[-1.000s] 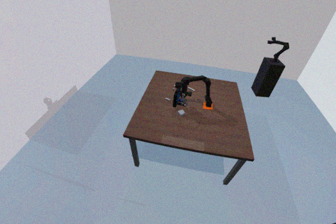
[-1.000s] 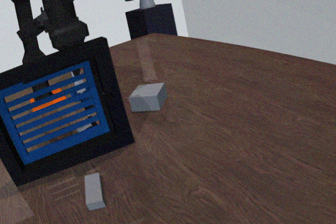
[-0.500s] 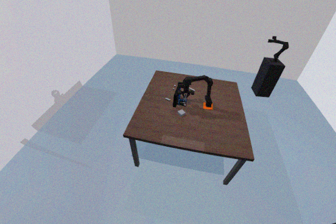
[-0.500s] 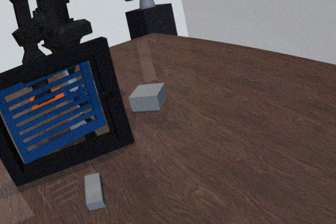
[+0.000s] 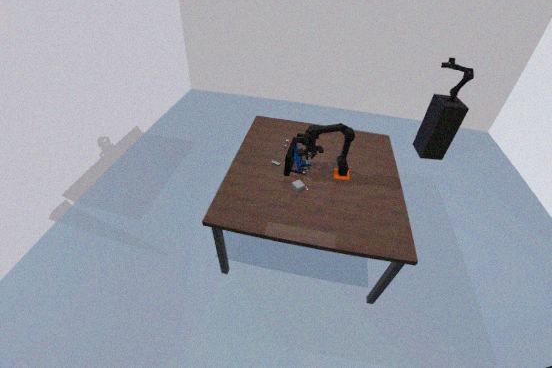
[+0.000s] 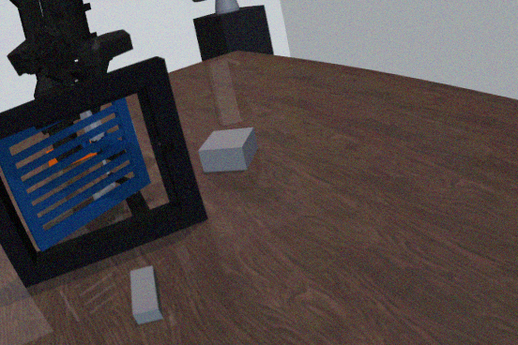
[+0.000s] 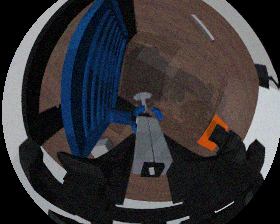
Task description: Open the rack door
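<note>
The black rack frame point(image 5: 288, 163) point(image 6: 189, 174) point(image 7: 31, 90) stands upright on the table. Its blue slatted door point(image 5: 298, 162) point(image 6: 137, 151) point(image 7: 72, 95) is partly open, its handle side swung out of the frame toward the arm, well short of square to it. The grey upright handle point(image 7: 150, 131) sits on a blue bracket in front of the door. My gripper point(image 7: 148, 137) reaches down from above and is shut on the handle, one black finger on each side. The frame and door mostly hide the handle and fingertips in the exterior view. The handle's exact turn is hard to tell.
A pale grey block point(image 5: 298, 185) point(image 6: 225, 157) point(image 7: 102, 147) lies beside the frame. A small pale bar point(image 5: 275, 163) point(image 6: 144, 292) lies behind it. A thin pale bar point(image 7: 202, 27) lies farther off. The arm's orange base point(image 5: 342, 177) point(image 7: 206, 143) is on the door's opening side.
</note>
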Controlling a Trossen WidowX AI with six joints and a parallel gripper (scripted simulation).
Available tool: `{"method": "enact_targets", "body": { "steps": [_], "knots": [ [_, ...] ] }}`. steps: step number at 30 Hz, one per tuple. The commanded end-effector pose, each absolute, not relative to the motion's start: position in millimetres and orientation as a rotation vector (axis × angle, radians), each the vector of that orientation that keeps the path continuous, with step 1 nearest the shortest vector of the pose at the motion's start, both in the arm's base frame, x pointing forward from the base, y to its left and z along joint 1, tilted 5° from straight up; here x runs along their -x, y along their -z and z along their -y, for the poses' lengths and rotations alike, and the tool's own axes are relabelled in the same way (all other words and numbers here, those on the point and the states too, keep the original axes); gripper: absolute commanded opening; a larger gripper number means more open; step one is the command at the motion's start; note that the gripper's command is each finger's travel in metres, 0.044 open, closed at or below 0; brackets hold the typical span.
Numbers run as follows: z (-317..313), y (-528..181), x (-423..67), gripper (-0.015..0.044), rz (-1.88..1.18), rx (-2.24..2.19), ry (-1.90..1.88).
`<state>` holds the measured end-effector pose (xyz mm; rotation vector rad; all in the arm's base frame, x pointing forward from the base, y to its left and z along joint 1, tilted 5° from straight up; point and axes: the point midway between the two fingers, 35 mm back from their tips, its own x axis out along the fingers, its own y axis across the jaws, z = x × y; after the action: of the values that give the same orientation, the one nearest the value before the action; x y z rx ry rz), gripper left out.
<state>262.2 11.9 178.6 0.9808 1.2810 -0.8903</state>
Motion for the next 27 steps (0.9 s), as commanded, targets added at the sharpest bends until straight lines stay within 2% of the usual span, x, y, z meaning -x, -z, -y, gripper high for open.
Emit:
{"method": "enact_targets", "body": {
  "steps": [1, 27],
  "knots": [
    [-7, -178, -256, 0.0026, -1.296, -0.92, 0.825],
    [34, -173, -215, 0.0026, -1.388, -0.634, 0.573]
  ]
}}
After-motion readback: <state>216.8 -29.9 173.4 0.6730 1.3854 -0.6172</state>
